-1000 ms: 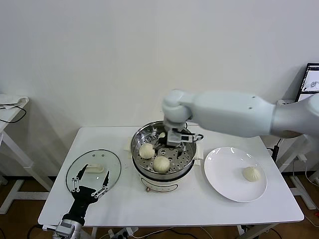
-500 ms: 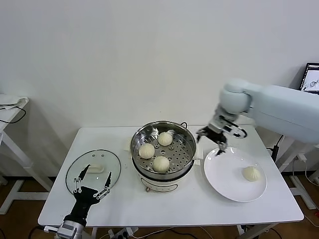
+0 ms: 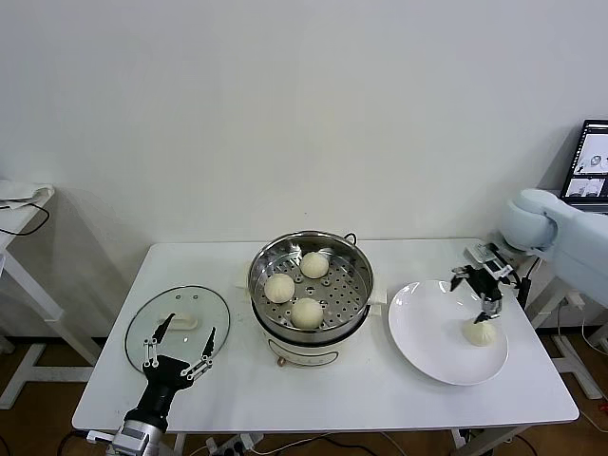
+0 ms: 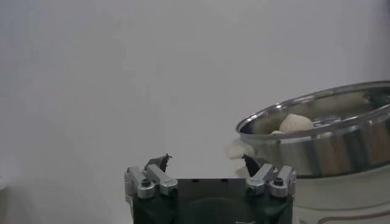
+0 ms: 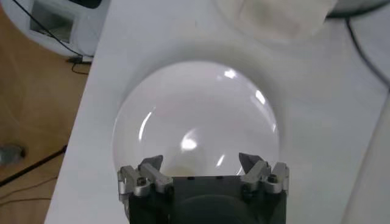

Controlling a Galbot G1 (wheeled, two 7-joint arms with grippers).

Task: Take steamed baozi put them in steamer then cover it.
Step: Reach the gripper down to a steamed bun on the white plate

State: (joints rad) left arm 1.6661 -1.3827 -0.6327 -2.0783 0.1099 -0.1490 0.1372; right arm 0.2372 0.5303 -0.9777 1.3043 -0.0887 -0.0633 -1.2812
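Observation:
The steel steamer (image 3: 356,306) stands mid-table with three cream-white baozi (image 3: 307,312) on its perforated tray. A fourth baozi (image 3: 479,332) lies on the white plate (image 3: 427,332) at the right. My right gripper (image 3: 483,285) is open and empty, hovering just above that baozi; the plate is in the middle of the right wrist view (image 5: 195,115). The glass cover (image 3: 161,328) with its white handle lies flat on the table at the left. My left gripper (image 3: 176,350) is open and empty at the cover's near edge; the left wrist view shows the steamer (image 4: 323,143).
A white table (image 3: 313,399) carries everything. A monitor (image 3: 594,161) and a side stand are at the far right, another white table (image 3: 24,204) at the far left. A white wall is behind.
My right gripper left the third baozi in the steamer, then swung right across the table and down over the plate's baozi. The left arm stayed put.

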